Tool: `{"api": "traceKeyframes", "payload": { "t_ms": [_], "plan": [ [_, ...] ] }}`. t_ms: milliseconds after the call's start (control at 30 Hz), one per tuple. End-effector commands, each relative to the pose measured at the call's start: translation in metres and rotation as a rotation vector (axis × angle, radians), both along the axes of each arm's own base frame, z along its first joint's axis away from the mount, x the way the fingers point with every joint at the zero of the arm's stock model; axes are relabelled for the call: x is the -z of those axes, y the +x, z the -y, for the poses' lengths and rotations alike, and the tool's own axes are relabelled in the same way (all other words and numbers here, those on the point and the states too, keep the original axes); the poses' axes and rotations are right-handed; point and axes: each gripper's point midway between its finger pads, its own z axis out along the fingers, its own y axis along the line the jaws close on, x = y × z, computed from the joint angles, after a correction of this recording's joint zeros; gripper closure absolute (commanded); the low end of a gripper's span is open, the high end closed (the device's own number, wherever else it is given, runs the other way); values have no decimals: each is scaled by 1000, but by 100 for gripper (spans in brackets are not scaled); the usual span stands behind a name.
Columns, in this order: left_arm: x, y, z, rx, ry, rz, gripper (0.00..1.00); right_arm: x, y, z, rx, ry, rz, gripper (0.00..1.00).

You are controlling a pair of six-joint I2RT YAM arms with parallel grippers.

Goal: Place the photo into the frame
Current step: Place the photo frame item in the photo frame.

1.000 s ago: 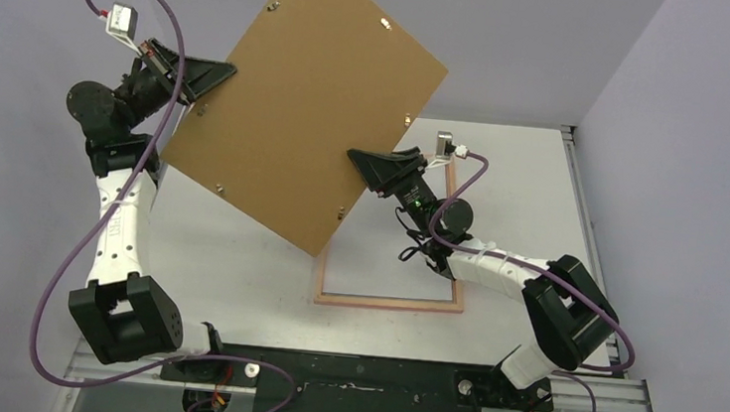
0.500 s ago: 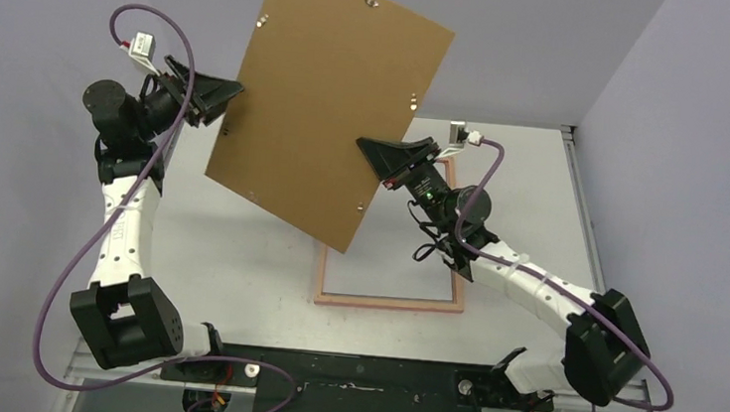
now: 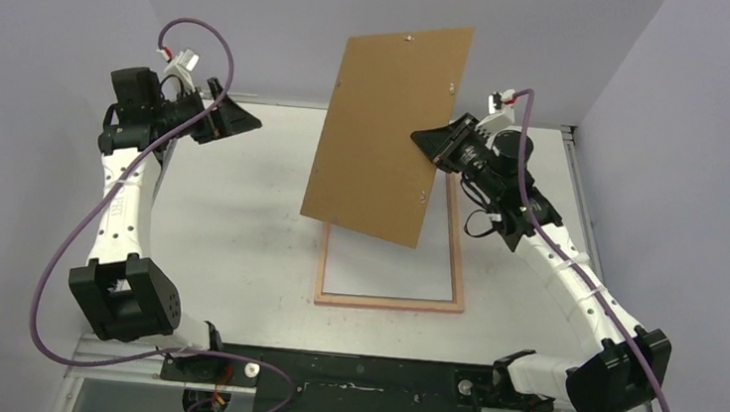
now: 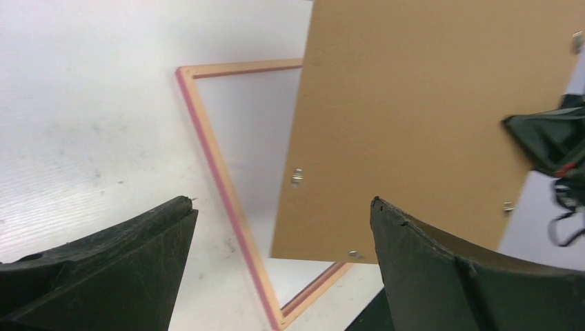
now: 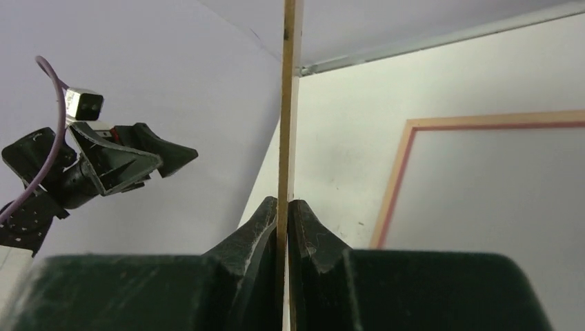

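The pink-edged frame [image 3: 387,303] lies flat on the white table, pale wood side up, its far part hidden behind a plain brown backing board [image 3: 387,133]. The board stands almost upright above the frame, tilted, with small metal tabs on it. My right gripper [image 3: 426,142] is shut on the board's right edge; in the right wrist view the fingertips [image 5: 265,214] pinch the thin board edge [image 5: 288,103]. My left gripper [image 3: 244,118] stands open and empty to the left, well apart from the board [image 4: 428,117]. The photo is not in view.
The frame's rail [image 4: 221,186] runs across the table [image 3: 230,224] in the left wrist view. Grey walls close the table in at the back and on both sides. The arm bases sit on a black rail [image 3: 356,375] at the near edge.
My left gripper let go of the board's left edge, opened and moved down. My right gripper closed on the right edge and swung the board upright, to the right.
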Motion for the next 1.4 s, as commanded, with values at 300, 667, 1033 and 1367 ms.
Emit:
{"api": "traceKeyframes", "payload": {
  "t_ms": [300, 667, 1033, 1367],
  "plan": [
    [125, -16, -2, 98, 560, -217, 0, 14, -52, 37, -222, -136, -224, 95],
    [170, -29, 49, 161, 488, -306, 31, 61, -31, 33, -294, -154, -296, 95],
    [165, -27, 52, 120, 519, -341, 22, 80, -15, 36, -262, -134, -304, 95],
    [173, -27, 58, 158, 473, -422, 14, 106, -5, 38, -246, -122, -345, 95]
  ]
}}
